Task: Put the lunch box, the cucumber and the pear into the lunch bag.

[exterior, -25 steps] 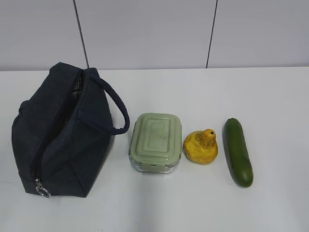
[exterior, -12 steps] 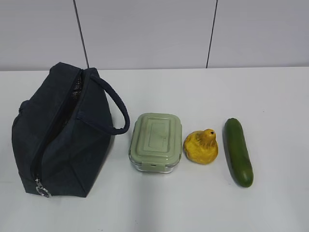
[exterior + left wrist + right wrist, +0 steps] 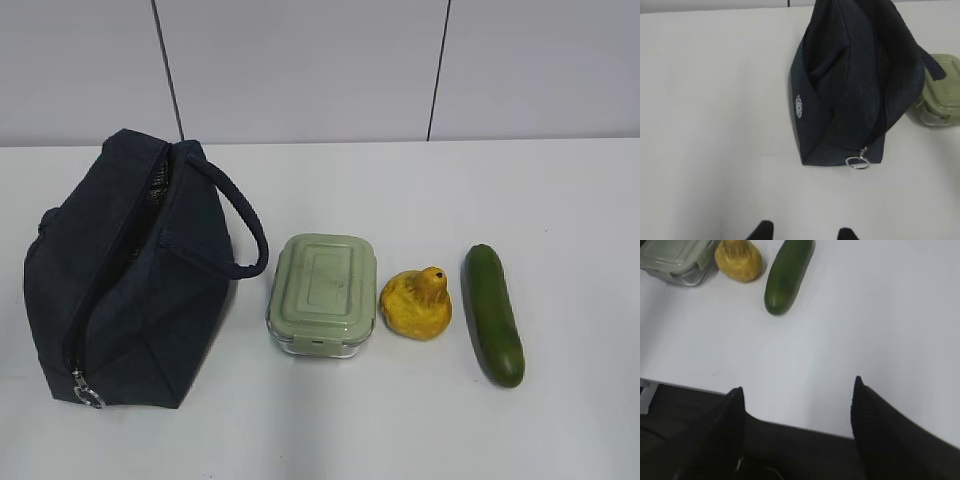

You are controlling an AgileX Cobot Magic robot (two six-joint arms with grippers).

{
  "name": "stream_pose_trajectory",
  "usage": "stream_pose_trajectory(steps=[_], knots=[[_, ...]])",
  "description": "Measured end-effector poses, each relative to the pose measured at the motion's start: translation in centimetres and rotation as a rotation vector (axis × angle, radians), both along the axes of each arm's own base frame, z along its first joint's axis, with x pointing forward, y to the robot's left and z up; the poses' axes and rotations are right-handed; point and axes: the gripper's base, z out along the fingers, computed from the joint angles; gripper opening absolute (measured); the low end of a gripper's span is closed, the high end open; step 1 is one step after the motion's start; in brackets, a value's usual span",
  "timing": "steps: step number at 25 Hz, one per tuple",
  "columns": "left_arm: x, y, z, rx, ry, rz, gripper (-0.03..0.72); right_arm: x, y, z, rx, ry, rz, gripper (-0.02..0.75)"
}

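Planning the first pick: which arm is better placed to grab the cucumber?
Right. The cucumber lies ahead of the open right gripper; the left gripper faces the lunch bag.

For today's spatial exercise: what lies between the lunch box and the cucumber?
The pear, seen in the exterior view, sits between the lunch box and the cucumber.

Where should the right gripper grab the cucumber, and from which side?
Probably mid-length, coming from above with the jaws across its narrow width. The cucumber lies flat on the table, long axis running near to far, with bare table on its right and a gap to the pear on its left. The right gripper is open and empty, well short of it.
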Motion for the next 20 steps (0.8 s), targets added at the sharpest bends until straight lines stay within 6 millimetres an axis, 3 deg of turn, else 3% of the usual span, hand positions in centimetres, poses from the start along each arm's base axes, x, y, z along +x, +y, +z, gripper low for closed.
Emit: stream_pose_trajectory(steps=[5,12,20], knots=[[1.8,-0.7,0.1,-0.063,0.038,-0.015,0.242,2.8,0.7,0.3,0.016,0.05,0.004,0.517],[5.5,-1.5,0.2,-0.172,0.053,-0.007,0.245,8.2,1.6,-0.3,0.009,0.145,-0.006,0.517],[8.1,-1.7,0.0,-0.125,0.085,-0.041,0.267,12.4,2.8,-1.7,0.012,0.25,0.036,0.527]])
